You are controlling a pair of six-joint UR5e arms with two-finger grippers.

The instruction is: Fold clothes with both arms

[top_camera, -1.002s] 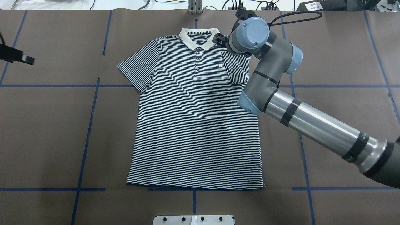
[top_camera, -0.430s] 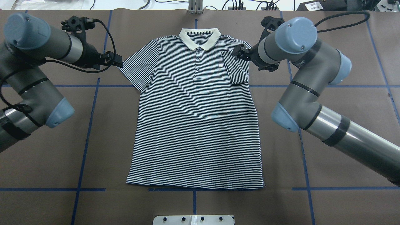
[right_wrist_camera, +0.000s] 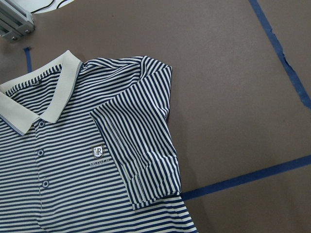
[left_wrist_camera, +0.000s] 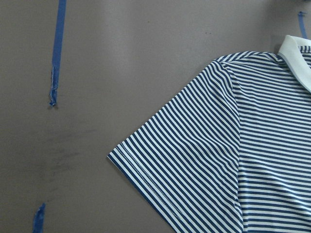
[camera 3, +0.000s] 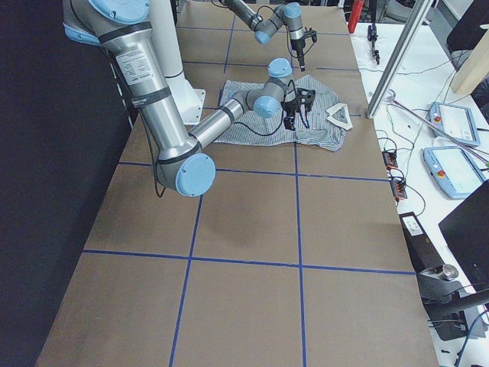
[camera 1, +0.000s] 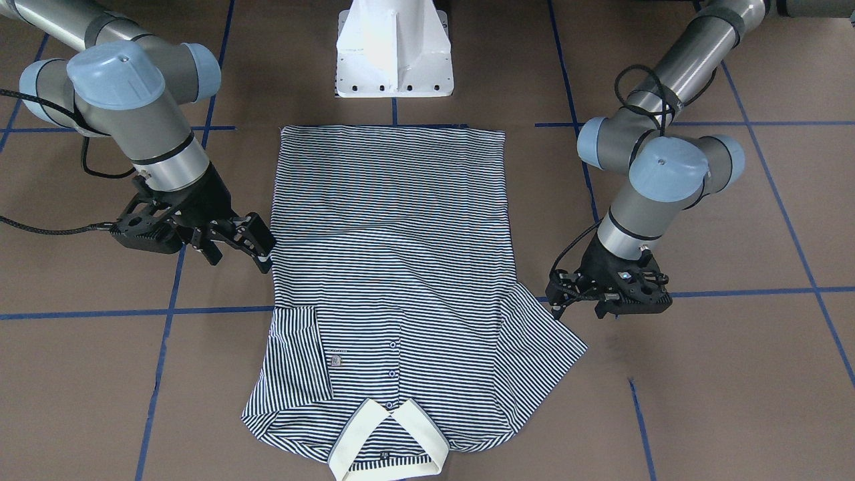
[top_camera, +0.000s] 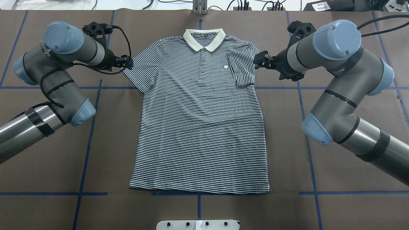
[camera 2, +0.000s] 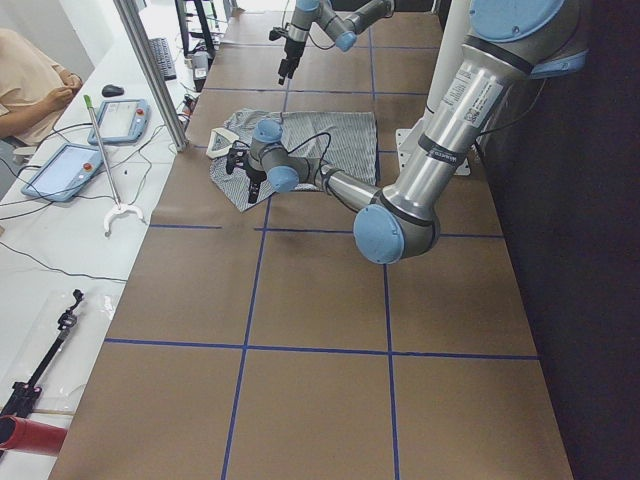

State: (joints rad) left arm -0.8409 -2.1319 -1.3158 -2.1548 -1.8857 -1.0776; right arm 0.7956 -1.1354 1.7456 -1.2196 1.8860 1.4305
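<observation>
One striped polo shirt (top_camera: 201, 134) is laid flat, front up, at the middle of the brown table (top_camera: 351, 207); the cream collar (top_camera: 204, 38) is pointed away from the white robot base (camera 1: 394, 47), and the hem lies nearest it. The sleeve on the robot's right (top_camera: 241, 68) is folded inward over the chest, just beside the small logo (right_wrist_camera: 98, 151); the sleeve on the robot's left (top_camera: 140, 72) is spread flat on the table. The left gripper (top_camera: 127, 62) is placed at the outer edge of the spread sleeve; how far its jaws are parted cannot be told; in the left wrist view the sleeve is seen lying flat with no fingers on it. The right gripper (top_camera: 259, 60) is placed just beside the shoulder of the folded sleeve; in the front-facing view its fingers (camera 1: 257, 239) are seen parted, with nothing between them. Blue tape lines (top_camera: 48, 193) are seen crossing the table around the shirt.
</observation>
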